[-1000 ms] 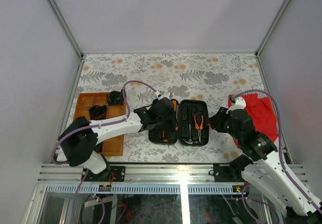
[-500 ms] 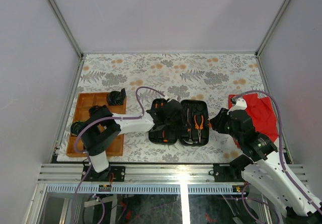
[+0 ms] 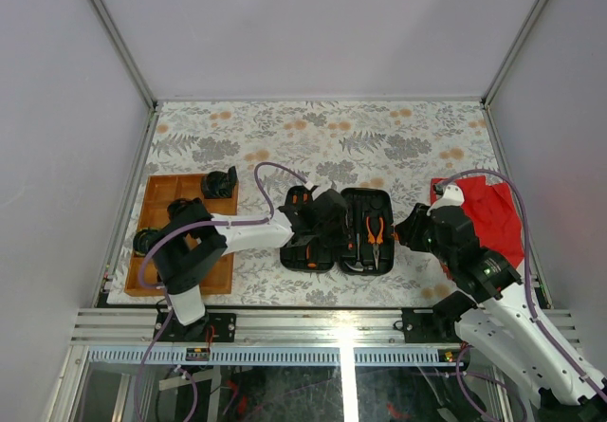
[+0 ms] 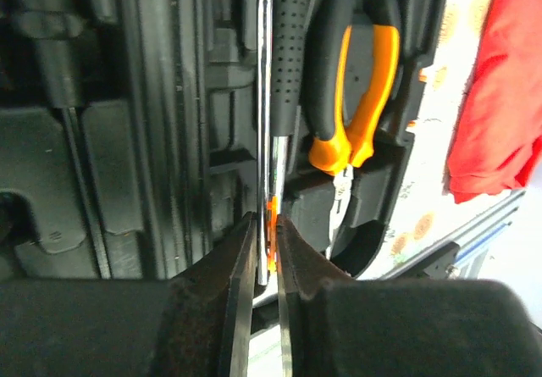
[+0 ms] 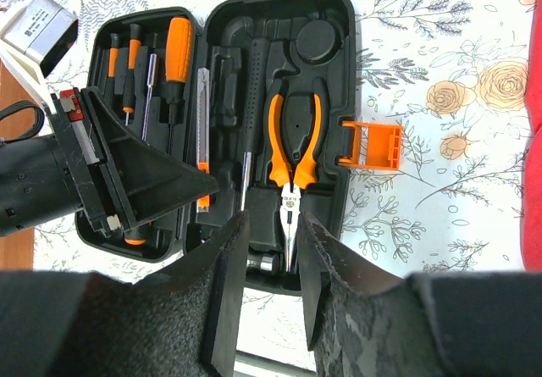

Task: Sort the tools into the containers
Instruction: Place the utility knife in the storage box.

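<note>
- Now L gripper [image 4: 264, 221] pinching slim steel-and-orange tool [image 4: 264, 97], jaws nearly together.
- Tool lying in black case [image 5: 334, 21], long axis running along hinge, L arm nearer.
- R gripper [image 5: 269, 224] hovering spread, farther off.

Bright, even light; close-up fingers [image 4: 241, 309] blurred in both wrist views

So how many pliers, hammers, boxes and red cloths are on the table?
Pliers: 1
Hammer: 1
Boxes: 2, the black tool case and the wooden tray
Red cloth: 1
Total: 5
</note>
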`<state>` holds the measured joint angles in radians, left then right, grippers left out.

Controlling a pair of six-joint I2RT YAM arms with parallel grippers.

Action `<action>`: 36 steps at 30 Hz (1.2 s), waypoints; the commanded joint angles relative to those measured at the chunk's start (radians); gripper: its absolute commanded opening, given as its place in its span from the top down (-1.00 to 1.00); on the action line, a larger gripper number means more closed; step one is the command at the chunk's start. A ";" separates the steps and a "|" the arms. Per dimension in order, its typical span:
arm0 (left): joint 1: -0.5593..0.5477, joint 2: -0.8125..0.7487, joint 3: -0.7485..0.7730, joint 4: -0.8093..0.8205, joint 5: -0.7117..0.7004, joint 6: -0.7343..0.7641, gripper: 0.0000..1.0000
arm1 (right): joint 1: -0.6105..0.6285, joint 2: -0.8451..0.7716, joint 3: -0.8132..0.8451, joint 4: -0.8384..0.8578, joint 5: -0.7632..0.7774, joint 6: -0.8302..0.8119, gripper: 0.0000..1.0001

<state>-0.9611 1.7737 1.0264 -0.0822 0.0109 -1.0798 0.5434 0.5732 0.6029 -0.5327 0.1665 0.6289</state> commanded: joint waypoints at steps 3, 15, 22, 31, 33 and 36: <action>-0.006 -0.008 0.037 -0.086 -0.074 0.029 0.69 | 0.004 0.004 0.012 0.036 0.006 0.006 0.26; -0.005 0.004 0.091 -0.153 -0.108 0.070 0.37 | 0.004 0.006 0.005 0.035 0.000 0.004 0.25; -0.005 -0.113 0.070 -0.161 -0.120 0.150 0.26 | 0.004 0.090 -0.014 0.106 -0.138 -0.026 0.21; 0.090 -0.326 -0.082 -0.200 -0.152 0.258 0.24 | 0.004 0.314 -0.010 0.224 -0.336 -0.078 0.17; 0.141 -0.380 -0.138 -0.203 -0.143 0.279 0.24 | 0.004 0.369 -0.004 0.258 -0.356 -0.078 0.18; 0.216 -0.461 -0.228 -0.207 -0.129 0.319 0.24 | 0.004 0.442 0.005 0.320 -0.385 -0.072 0.23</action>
<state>-0.8230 1.3933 0.8902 -0.2493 -0.1108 -0.8383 0.5434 0.9520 0.5739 -0.3347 -0.1375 0.5739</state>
